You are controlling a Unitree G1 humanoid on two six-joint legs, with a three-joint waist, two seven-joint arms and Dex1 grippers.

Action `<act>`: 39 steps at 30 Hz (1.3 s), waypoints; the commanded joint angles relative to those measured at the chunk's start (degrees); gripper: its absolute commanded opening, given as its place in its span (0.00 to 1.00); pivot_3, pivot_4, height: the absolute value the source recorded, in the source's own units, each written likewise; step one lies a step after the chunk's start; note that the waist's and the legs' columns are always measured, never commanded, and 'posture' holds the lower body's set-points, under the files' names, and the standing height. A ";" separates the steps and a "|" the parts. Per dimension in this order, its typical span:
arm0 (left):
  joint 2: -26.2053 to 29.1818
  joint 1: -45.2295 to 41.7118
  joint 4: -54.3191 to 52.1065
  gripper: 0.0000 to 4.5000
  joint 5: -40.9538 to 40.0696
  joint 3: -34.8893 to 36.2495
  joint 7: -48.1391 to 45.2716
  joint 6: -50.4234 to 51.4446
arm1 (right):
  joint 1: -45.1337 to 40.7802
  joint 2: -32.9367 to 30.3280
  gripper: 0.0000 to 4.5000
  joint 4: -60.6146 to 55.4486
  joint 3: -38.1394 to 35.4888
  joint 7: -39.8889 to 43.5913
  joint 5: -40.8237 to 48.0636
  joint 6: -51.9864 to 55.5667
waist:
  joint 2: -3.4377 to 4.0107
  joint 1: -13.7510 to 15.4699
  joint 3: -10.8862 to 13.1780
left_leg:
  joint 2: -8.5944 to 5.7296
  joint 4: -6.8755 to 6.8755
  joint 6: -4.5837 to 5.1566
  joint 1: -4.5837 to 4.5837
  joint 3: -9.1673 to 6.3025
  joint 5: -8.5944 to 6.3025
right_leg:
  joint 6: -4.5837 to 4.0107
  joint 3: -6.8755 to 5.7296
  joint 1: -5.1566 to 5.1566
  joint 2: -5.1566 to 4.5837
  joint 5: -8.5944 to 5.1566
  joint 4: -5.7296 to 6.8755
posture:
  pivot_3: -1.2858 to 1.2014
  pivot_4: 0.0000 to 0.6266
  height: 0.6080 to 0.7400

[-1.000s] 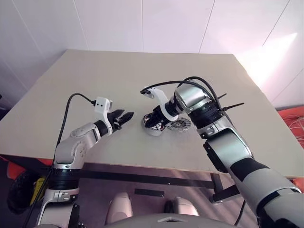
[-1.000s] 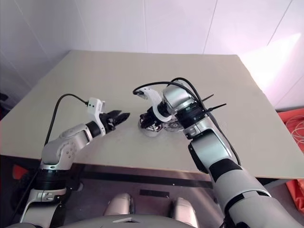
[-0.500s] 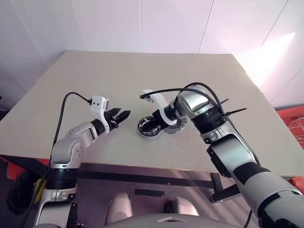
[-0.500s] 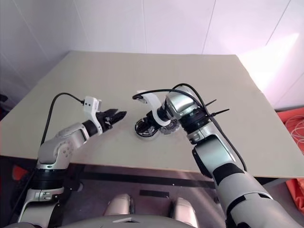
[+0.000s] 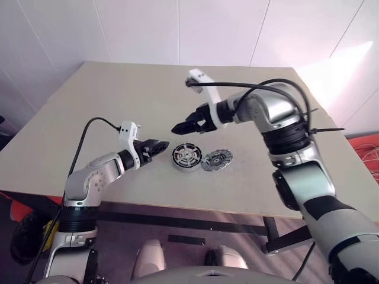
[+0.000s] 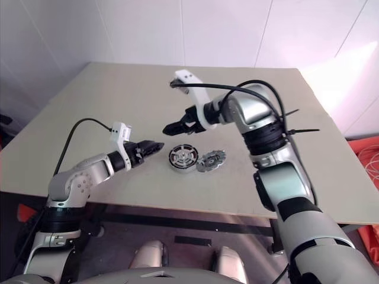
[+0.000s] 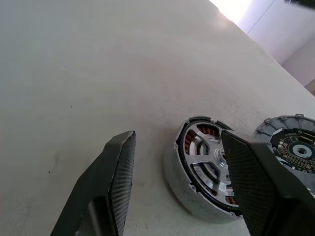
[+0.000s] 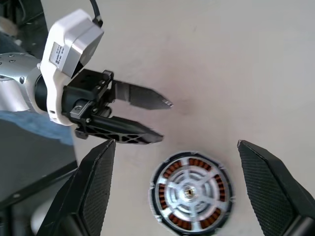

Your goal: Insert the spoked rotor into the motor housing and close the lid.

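A wide beige table (image 5: 118, 100) takes up the middle of the left eye view, its far edge against a white wall. Near the table's front, just below the centre of the frame, sits the motor housing (image 5: 187, 157), a shallow round grey cup. The spoked rotor (image 8: 189, 192) lies inside it: in the right wrist view its silvery spokes and hub cover the cup's middle, with copper windings showing between the spokes. Immediately to the right of the housing in the left eye view lies the lid (image 5: 216, 159), flat on the table with its inner face and dark hub up, touching or nearly touching the housing's rim; whether the two are joined there is hard to make out.

The right gripper (image 5: 185, 126) hangs above the table, up and slightly left of the housing, well clear of it, its fingers spread wide with nothing between them. The left gripper (image 5: 156, 148) hovers low at the left of the housing, pointing toward it, close but apart. Its two black fingers (image 7: 118, 172) stand parted and empty, and in the left wrist view the housing shows between them
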 commanded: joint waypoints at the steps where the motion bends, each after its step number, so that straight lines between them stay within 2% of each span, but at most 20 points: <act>1: 0.47 -1.92 0.58 0.65 -0.63 0.05 -1.21 -0.12 | 5.64 -8.32 0.99 -2.72 2.09 3.49 -5.55 -18.55 | -0.01 0.63 0.00 | -0.01 0.01 0.00 0.01 0.00 0.00 | 0.03 0.00 0.01 0.00 -0.02 0.00 | 0.52 0.00 1.00; 2: 0.43 -2.21 1.02 0.65 -0.58 -0.13 -1.43 -0.11 | 7.78 -11.25 0.99 -2.21 3.02 3.88 -8.10 -24.56 | -0.01 0.90 0.00 | -0.02 0.03 0.01 0.01 0.01 0.00 | 0.11 0.00 0.03 0.00 -0.05 -0.01 | 0.52 0.00 1.00; 5: 0.26 -3.28 2.44 0.65 -1.78 0.10 -2.52 1.28 | 14.67 -19.84 0.86 -1.00 3.35 6.18 -12.80 -36.55 | 0.00 1.34 0.01 | -0.06 0.09 0.02 -0.05 0.01 0.00 | 0.16 0.00 0.02 -0.03 -0.02 -0.03 | 0.52 0.00 1.00; 9: 0.87 -4.55 4.27 0.65 -1.87 0.18 -3.52 2.43 | 21.02 -27.42 0.57 -0.47 2.79 9.24 -16.14 -45.48 | 0.01 1.12 0.00 | -0.06 0.10 0.06 -0.10 0.01 -0.01 | -0.05 0.01 -0.03 -0.03 0.11 0.00 | 0.52 0.00 1.00; 16: 2.04 -6.19 6.94 0.65 -0.74 -0.29 -5.09 2.00 | 32.24 -36.17 0.01 -8.34 -0.34 17.85 -13.71 -50.47 | 0.03 0.80 -0.01 | -0.04 0.15 0.44 -0.07 0.04 -0.21 | 0.16 0.01 0.03 -0.02 -0.03 -0.02 | 0.52 0.00 1.00; 20: 2.27 -6.47 7.45 0.65 -0.50 -0.41 -5.32 1.92 | 38.84 -37.08 0.00 -18.30 -1.49 22.00 -8.61 -47.43 | 0.03 0.78 -0.01 | -0.03 0.21 0.64 -0.05 0.05 -0.32 | 0.17 0.01 0.09 -0.03 -0.03 -0.13 | 0.52 0.00 1.00; 24: 2.44 -6.34 7.23 0.65 -0.43 -0.31 -5.14 2.12 | 38.72 -32.50 0.00 -23.27 -0.56 20.28 -6.42 -42.12 | 0.04 0.65 -0.02 | 0.00 0.21 0.67 0.01 0.07 -0.34 | 0.18 0.01 0.11 -0.03 -0.04 -0.13 | 0.52 0.00 1.00; 32: 3.07 -5.15 5.37 0.65 -0.57 0.54 -3.97 2.55 | 29.45 -19.79 0.00 -16.83 3.47 12.25 -10.59 -35.97 | 0.06 0.65 -0.04 | -0.01 0.24 0.63 0.29 0.08 -0.31 | 0.13 0.01 0.32 -0.03 -0.01 -0.07 | 0.52 0.00 1.00; 39: 3.56 -3.88 3.25 0.65 -1.13 1.47 -2.80 3.25 | 24.79 -14.15 0.00 -12.56 5.61 10.82 -11.88 -36.69 | 0.07 0.65 -0.04 | -0.01 0.23 0.63 0.20 0.07 -0.32 | -0.17 0.01 0.25 -0.03 0.16 -0.07 | 0.52 0.00 1.00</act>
